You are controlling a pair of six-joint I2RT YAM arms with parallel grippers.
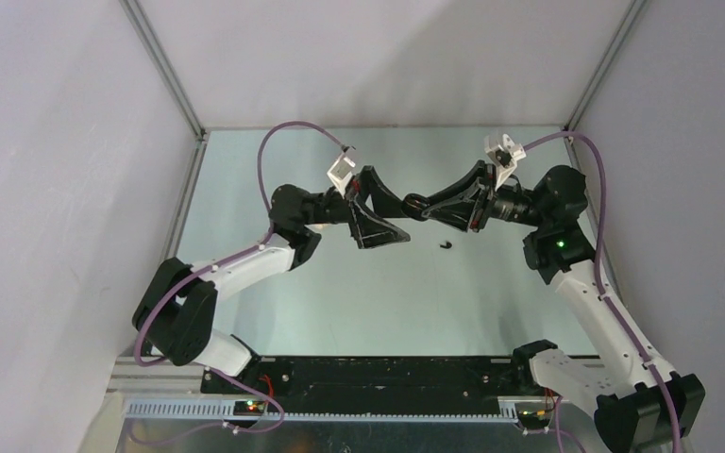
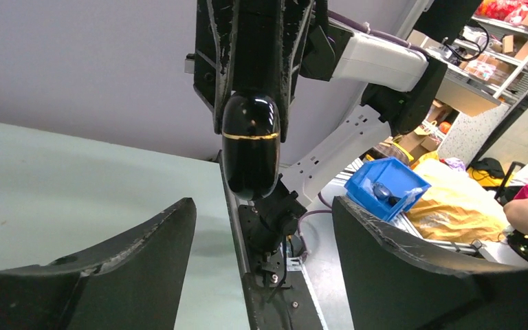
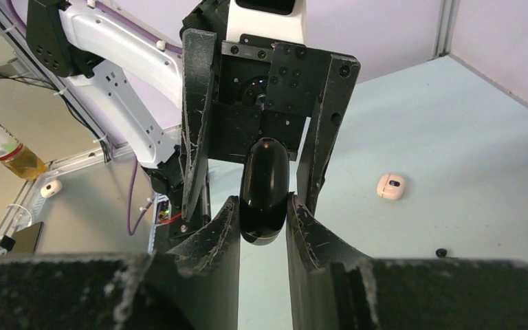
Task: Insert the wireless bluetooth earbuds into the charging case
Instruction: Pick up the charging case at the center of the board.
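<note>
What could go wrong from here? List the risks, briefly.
1. The right gripper pinches the glossy, rounded case in mid-air by one end. It could slip or twist when the open left gripper closes on it.
2. Its gold seam looks shut, so prying it open may lever the case free.
3. A dropped case could knock away the tiny black earbud lying nearby.

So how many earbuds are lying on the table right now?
1. A cream-white case lies on the table, and a black earbud lies nearer the right wrist camera. A similar cream thing sits off the table. Others may be hidden.
</note>
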